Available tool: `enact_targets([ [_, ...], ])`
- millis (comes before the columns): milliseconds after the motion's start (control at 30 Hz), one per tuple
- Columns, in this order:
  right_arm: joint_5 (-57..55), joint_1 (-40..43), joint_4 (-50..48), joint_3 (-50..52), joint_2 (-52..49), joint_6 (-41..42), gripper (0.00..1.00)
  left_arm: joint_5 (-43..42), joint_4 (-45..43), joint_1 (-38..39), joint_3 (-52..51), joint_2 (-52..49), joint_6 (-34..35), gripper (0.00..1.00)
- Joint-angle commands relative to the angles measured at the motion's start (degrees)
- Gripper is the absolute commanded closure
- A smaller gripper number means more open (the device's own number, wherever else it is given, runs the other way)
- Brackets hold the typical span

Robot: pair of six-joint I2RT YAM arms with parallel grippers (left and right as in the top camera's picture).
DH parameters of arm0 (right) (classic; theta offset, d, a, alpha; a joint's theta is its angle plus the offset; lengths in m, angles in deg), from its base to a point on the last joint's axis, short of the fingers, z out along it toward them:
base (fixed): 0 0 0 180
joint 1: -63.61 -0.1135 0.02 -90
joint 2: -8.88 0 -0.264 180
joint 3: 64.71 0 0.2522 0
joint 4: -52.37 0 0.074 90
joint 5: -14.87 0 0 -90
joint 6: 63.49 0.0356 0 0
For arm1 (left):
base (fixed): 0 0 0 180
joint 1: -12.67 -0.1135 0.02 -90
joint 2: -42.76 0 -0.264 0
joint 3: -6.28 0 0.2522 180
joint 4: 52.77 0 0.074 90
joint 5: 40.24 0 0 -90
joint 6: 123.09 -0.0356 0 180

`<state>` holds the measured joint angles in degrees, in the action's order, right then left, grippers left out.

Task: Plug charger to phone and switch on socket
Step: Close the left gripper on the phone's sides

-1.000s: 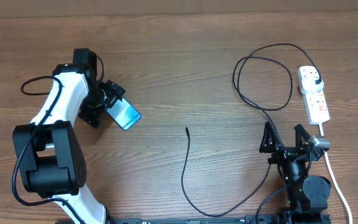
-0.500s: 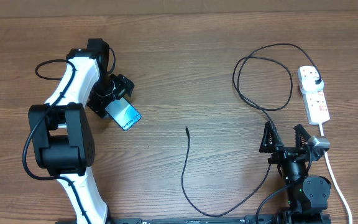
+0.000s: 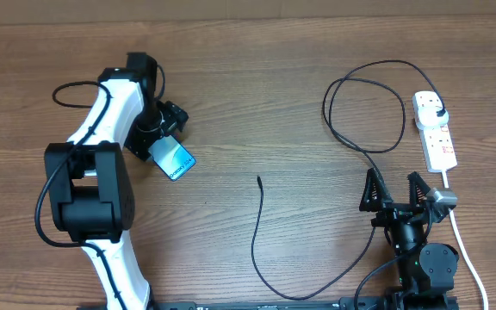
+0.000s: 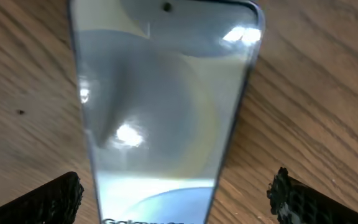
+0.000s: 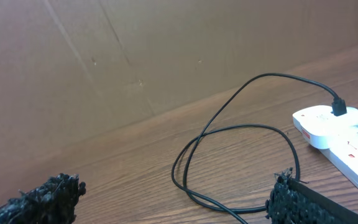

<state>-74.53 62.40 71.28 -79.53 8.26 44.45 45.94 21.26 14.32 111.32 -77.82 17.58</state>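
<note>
Phone [image 3: 173,159] had not shifted, but over the last second the left arm shifted slightly sideways and down, keeping the left gripper [image 4: 176,198] directly above it. Likely a grasp was being lined up. Its jaws were spread wide either side of the phone, holding nothing. Charger [image 3: 261,224] tip lay loose right of the phone. Socket [image 3: 435,133] and the released, empty right gripper [image 3: 393,181] were far right.
</note>
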Motion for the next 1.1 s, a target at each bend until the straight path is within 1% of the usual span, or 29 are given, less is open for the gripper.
enact_targets([
  [0, -0.55, -0.28, -0.31, 0.61, 0.46, -0.33, 0.00, 1.40, -0.70, 1.81, -0.50, -0.94, 1.07, 0.00],
  [433, -0.55, -0.28, -0.31, 0.61, 0.46, -0.33, 0.00, 1.49, 0.02, 1.73, -0.50, -0.94, 1.20, 0.00],
  [533, -0.55, -0.28, -0.31, 0.61, 0.46, -0.33, 0.00, 3.06, 0.57, 1.73, -0.50, -0.94, 1.22, 0.00],
  [1067, -0.55, -0.28, -0.31, 0.61, 0.46, -0.33, 0.00, 4.04, 1.01, 1.42, -1.70, -1.05, 1.64, 0.00],
])
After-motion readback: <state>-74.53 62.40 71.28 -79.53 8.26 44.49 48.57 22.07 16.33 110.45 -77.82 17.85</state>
